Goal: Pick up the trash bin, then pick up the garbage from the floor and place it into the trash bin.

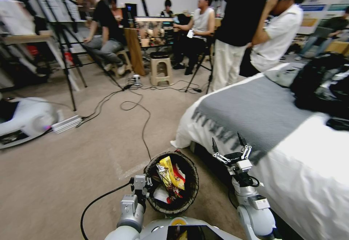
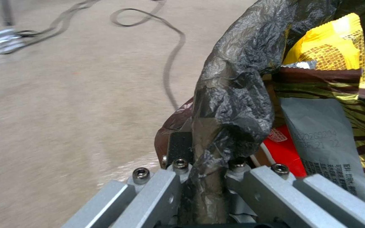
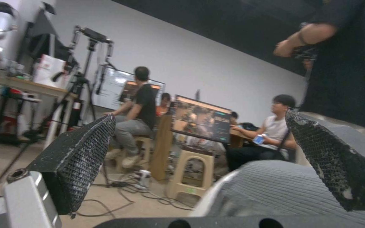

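Trash bin [image 1: 189, 192] rim clamped by left gripper [image 1: 145, 185]; right gripper [image 1: 228, 143] spread.

At the right of my head view I see a white bed [image 1: 309, 182] under a grey fringed blanket [image 1: 254, 113]; 1 beige stool [image 1: 160, 70] upper centre, black cables [image 1: 143, 123] probably loose on carpet [image 1: 54, 182].

You can't see all of the trash bin's [image 1: 171, 182] wall: the black bag covers its rim, and the robot's body cuts off its near side. The left gripper's [image 2: 203, 164] fingertips are buried under crinkled bag; its linkage runs off the left wrist view's edge. The garbage [image 1: 170, 176] is piled, lower pieces hidden beneath the yellow wrapper [image 2: 330, 47], itself cut off by bag folds. Print on the grey pack [image 2: 322, 139] is partly blurred. The right gripper's [image 3: 199, 158] pads [image 3: 81, 152] run past the frame edge.
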{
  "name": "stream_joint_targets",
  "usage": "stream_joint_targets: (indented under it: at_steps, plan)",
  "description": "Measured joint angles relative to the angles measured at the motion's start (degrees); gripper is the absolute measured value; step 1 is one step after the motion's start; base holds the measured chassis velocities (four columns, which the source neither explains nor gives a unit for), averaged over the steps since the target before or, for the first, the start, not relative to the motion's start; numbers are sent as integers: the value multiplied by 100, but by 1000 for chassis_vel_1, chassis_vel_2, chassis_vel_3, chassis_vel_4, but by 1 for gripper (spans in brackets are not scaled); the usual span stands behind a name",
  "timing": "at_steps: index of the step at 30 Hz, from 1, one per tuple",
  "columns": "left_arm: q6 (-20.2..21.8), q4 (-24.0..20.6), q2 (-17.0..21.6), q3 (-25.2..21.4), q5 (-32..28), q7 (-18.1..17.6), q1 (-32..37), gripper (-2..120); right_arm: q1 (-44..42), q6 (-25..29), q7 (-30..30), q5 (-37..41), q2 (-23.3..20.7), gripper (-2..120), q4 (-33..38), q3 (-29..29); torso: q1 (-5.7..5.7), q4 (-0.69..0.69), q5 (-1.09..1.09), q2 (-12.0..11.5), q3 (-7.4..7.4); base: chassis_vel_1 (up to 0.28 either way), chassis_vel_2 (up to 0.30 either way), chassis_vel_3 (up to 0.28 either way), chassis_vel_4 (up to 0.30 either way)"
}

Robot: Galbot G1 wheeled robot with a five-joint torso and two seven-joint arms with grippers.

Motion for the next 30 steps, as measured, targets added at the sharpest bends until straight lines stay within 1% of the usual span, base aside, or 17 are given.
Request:
stream_joint_targets:
  at_steps: [1,4,6,9,10,13,14,16,21,23,24,25,28,30]
  plan:
    - [0,0,0,0,0,0,0,0,0,0,0,0,0,100,0,0,0,0,0,0,0,133,126,121,119]
    - [75,-45,-3,-253,-179,-8,-105,0,2,0,0,-18,2,100,-1,-8,0,0,-1,0,0,134,127,119,126]
    - [93,-53,-3,-297,-211,-12,-122,0,3,0,0,-20,2,100,-1,-11,0,0,0,0,0,121,135,116,126]
    - [220,-114,-3,-608,-525,-27,-246,0,11,7,7,-77,18,100,-1,-34,0,0,0,0,0,135,131,128,113]
    - [220,-114,-3,-608,-525,-27,-246,0,11,7,7,-77,18,100,-1,-34,0,0,0,0,0,134,127,133,97]
    - [312,-131,-3,-843,-801,-62,-334,0,10,15,15,-86,31,100,-1,-60,0,0,0,0,0,132,129,131,116]
    - [312,-131,-3,-843,-801,-62,-334,0,10,15,15,-86,31,100,-1,-60,0,0,0,0,0,135,129,130,130]
    - [370,-130,-7,-1027,-996,-103,-416,0,23,22,17,-87,38,100,-10,-64,0,1,0,0,0,129,127,132,130]
    - [411,-109,-16,-1220,-1194,-143,-498,0,31,26,18,-86,41,100,-16,-68,0,0,0,0,0,127,119,124,132]
    - [284,-71,-29,-1226,-1226,-148,-521,0,44,26,18,-84,46,100,-16,-70,0,0,-1,0,0,105,122,122,132]
    - [98,-22,-43,-1192,-1197,-108,-529,0,54,26,18,-83,53,100,-17,-80,0,1,0,0,0,109,109,124,126]
    - [98,-22,-43,-1192,-1197,-108,-529,0,54,26,18,-83,53,100,-17,-80,0,1,0,0,0,109,109,124,126]
    - [-221,78,-75,-1029,-1021,46,-501,0,69,24,18,-81,69,100,-14,-96,0,1,0,0,0,72,100,102,97]
    - [-260,98,-82,-988,-969,80,-492,0,75,23,19,-80,71,100,-12,-96,0,1,0,0,0,44,74,74,54]
